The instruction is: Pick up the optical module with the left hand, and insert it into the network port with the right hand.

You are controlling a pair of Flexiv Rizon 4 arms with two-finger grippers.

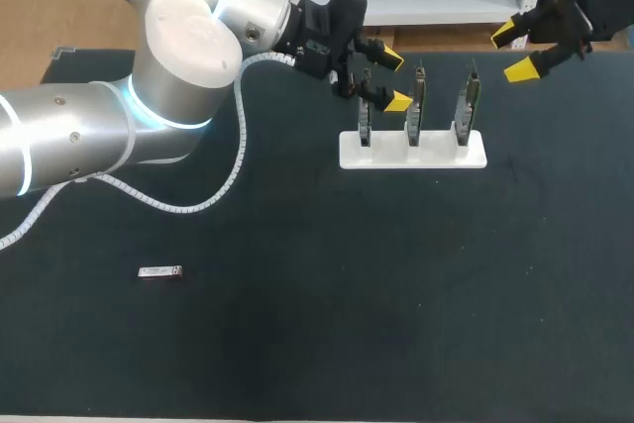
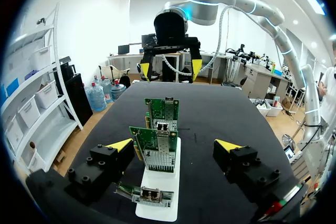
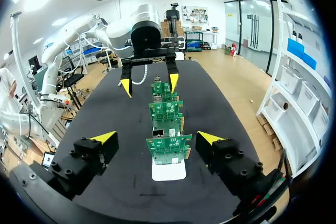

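The optical module (image 1: 159, 271), a small silver bar, lies alone on the dark table at the front left, far from both grippers. A white stand (image 1: 436, 157) at the back holds three upright green network cards (image 1: 418, 98). My left gripper (image 1: 394, 78) hangs open at the stand's left end, over the leftmost card, with nothing between its fingers. In the left wrist view the left gripper (image 2: 174, 145) straddles the row of cards (image 2: 157, 150). My right gripper (image 1: 515, 52) is open and empty beyond the stand's right end. From its wrist the right gripper (image 3: 157, 137) looks along the cards (image 3: 168, 148) toward my left gripper (image 3: 149, 82).
The table (image 1: 327, 324) is a dark mat. My left arm's white cable (image 1: 233, 165) loops down onto it left of the stand. In the left wrist view my right gripper (image 2: 170, 69) faces me past the stand (image 2: 157, 211).
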